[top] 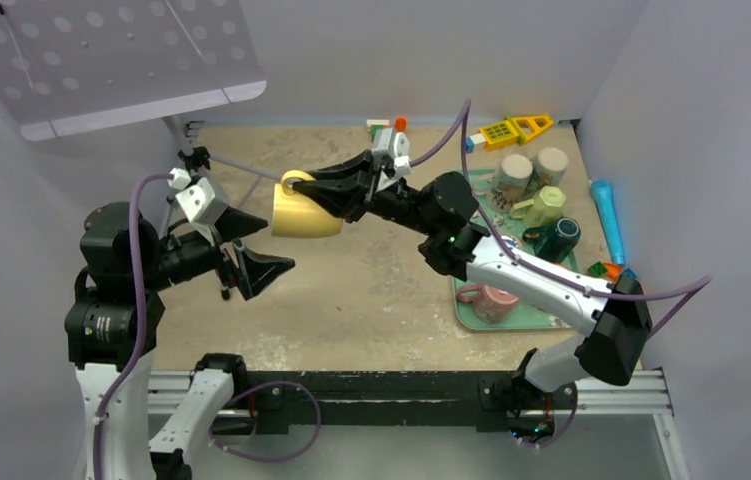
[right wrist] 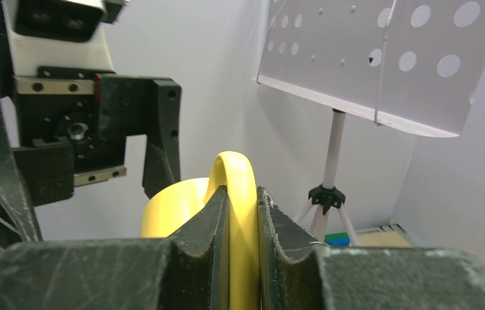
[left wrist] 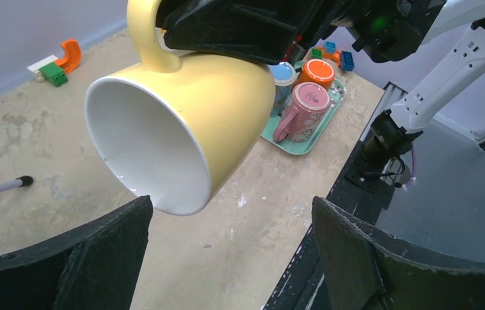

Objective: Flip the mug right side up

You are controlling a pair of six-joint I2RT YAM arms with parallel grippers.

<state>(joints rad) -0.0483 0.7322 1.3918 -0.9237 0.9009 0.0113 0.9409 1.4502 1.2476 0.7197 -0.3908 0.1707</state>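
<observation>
A yellow mug (top: 303, 212) with a white inside hangs in the air on its side, mouth toward the left arm. My right gripper (top: 323, 186) is shut on its handle (right wrist: 239, 194); in the right wrist view the two fingers clamp the handle loop. In the left wrist view the mug (left wrist: 181, 123) fills the upper middle, its open mouth facing the camera. My left gripper (top: 256, 262) is open and empty, just left of and below the mug's rim, not touching it.
A green tray (top: 471, 318) at the right holds a pink mug (top: 494, 302), a dark green mug (top: 556, 238) and several other cups. Toy blocks (top: 511, 128) lie at the back. A blue tube (top: 608, 215) lies by the right wall. A perforated stand (top: 111, 55) rises at the back left.
</observation>
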